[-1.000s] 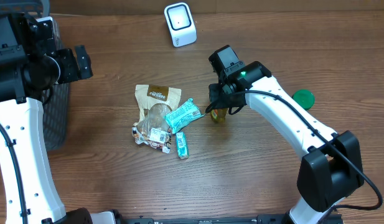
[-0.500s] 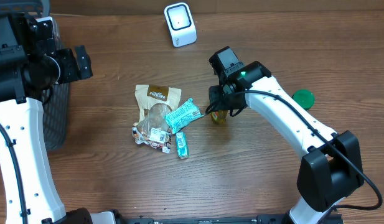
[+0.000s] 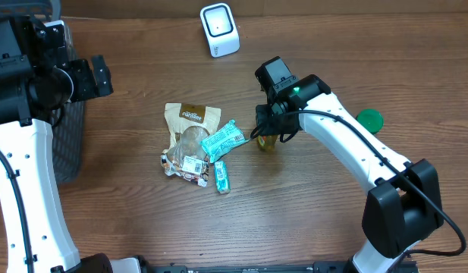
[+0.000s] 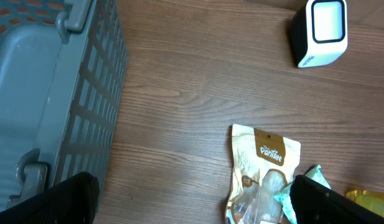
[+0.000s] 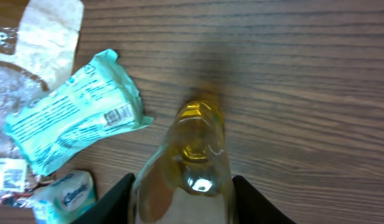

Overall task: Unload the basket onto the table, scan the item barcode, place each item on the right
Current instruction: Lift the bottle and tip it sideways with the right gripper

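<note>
The bottle (image 5: 192, 168) was small and clear, with yellowish liquid inside and a bright glint on its shoulder; no label or barcode showed on the side facing the wrist camera. It stood on the wooden surface (image 3: 294, 220) to the right of a heap of packets, held between the right fingers (image 5: 117, 196), which pressed against its two sides. Just beside it on the left lay a teal packet (image 5: 73, 127) with a printed barcode facing up, its other lettering too small to read. Below that sat a smaller pale-blue pack (image 5: 64, 194) with blurred script writing. A tan pouch (image 4: 264, 165) lay further left, its brown band reading something like "Pantree", with a crumpled clear wrapper (image 3: 184, 163) bearing a white label below it. The white scanner (image 3: 219, 29) stood well apart near the far edge. The left fingers (image 4: 61, 199) were spread wide, holding nothing, beside a grey basket (image 4: 55, 93).
</note>
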